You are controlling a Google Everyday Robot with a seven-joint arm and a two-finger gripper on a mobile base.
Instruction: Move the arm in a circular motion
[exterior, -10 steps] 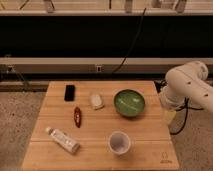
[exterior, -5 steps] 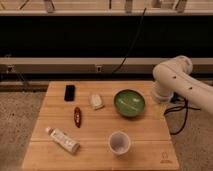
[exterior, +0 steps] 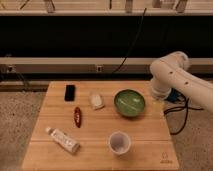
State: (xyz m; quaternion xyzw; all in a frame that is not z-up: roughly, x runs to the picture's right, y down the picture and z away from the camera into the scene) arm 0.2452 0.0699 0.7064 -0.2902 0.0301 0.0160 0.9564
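1. The task gives us nothing to pick up. Its thing is the arm point(exterior: 172, 77) itself, so we judge there is no place to take hold. The motion is a free sweep through the air.
2. We take the arm to be stiff and heavy. Its thick white tube segments and bulbous joints are far bulkier than anything on the worktop point(exterior: 150, 150). It should trace a circle without flexing, but anything light it brushed would be knocked aside.
3. The arm comes in from the right edge of the view. It rises to a rounded joint above the worktop's far right corner, then bends down toward the worktop's right edge.
4. The gripper point(exterior: 159, 103) hangs at the lower end of that downward segment, just beside the green bowl point(exterior: 129, 102) on its right. We cannot tell whether it is open or closed, and we see nothing held in it.
5. The bowl is the nearest thing to the arm, so we judge it most at risk if the circle dips low or swings left.
6. The white cup point(exterior: 119, 142) stands nearer the front. The dark phone point(exterior: 70, 92), the red item point(exterior: 77, 116), the small white item point(exterior: 97, 100) and the tube point(exterior: 63, 140) lie well apart from the arm on the left half.
7. A dark cable point(exterior: 180, 117) loops beside the worktop's right edge under the arm. We judge that a low pass could snag it.
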